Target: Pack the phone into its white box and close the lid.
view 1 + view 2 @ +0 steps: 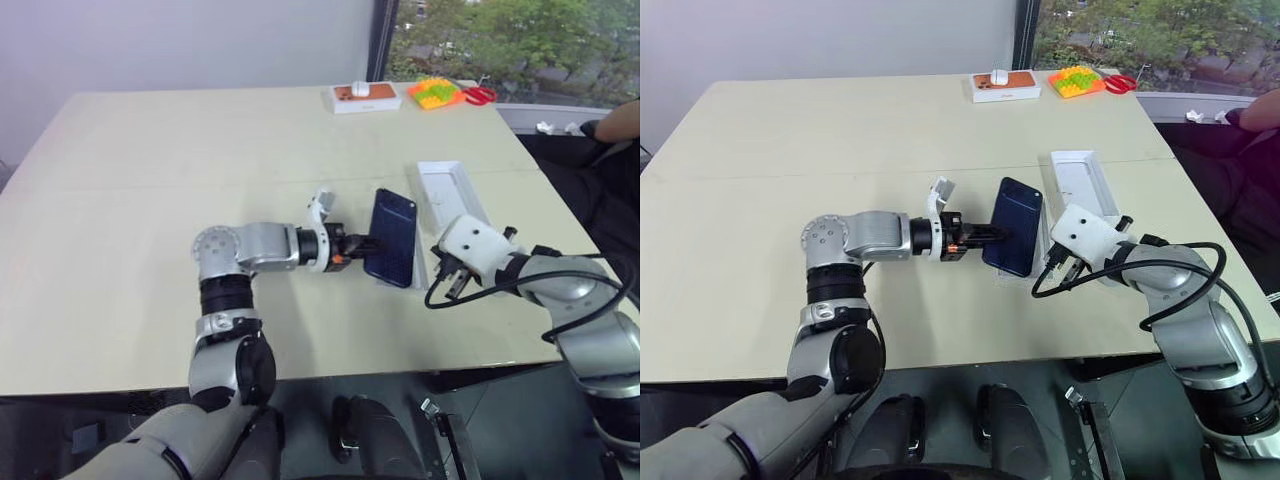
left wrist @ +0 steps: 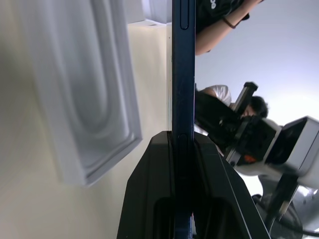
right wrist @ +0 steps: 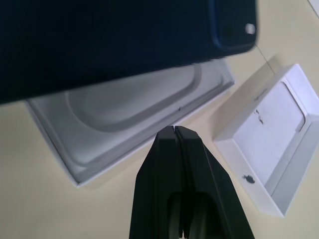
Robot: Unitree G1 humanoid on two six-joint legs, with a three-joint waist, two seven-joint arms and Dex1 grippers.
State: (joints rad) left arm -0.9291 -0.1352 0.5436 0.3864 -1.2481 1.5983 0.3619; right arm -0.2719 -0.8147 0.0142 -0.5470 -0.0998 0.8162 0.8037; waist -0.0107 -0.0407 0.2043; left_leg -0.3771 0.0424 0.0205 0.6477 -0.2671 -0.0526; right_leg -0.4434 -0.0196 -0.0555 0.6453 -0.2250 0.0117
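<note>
The phone point(image 1: 392, 238), dark navy and glossy, is held roughly flat above the table, slightly tilted. My left gripper point(image 1: 368, 245) is shut on its near edge, and the left wrist view shows the black fingers point(image 2: 149, 189) clamping the thin side of the phone point(image 2: 183, 74). Under the phone lies a white tray with a rounded recess point(image 3: 124, 112); whether it is the lid turned over I cannot tell. The white box point(image 1: 452, 188), open with low walls, lies just beyond it to the right. My right gripper point(image 3: 174, 129) is shut and empty, hovering just right of the phone.
At the far edge of the cream table point(image 1: 150, 200) sit a white box with an orange top point(image 1: 365, 96), an orange-and-green toy point(image 1: 435, 93) and red scissors point(image 1: 480, 95). A person's arm point(image 1: 615, 120) shows at the right edge.
</note>
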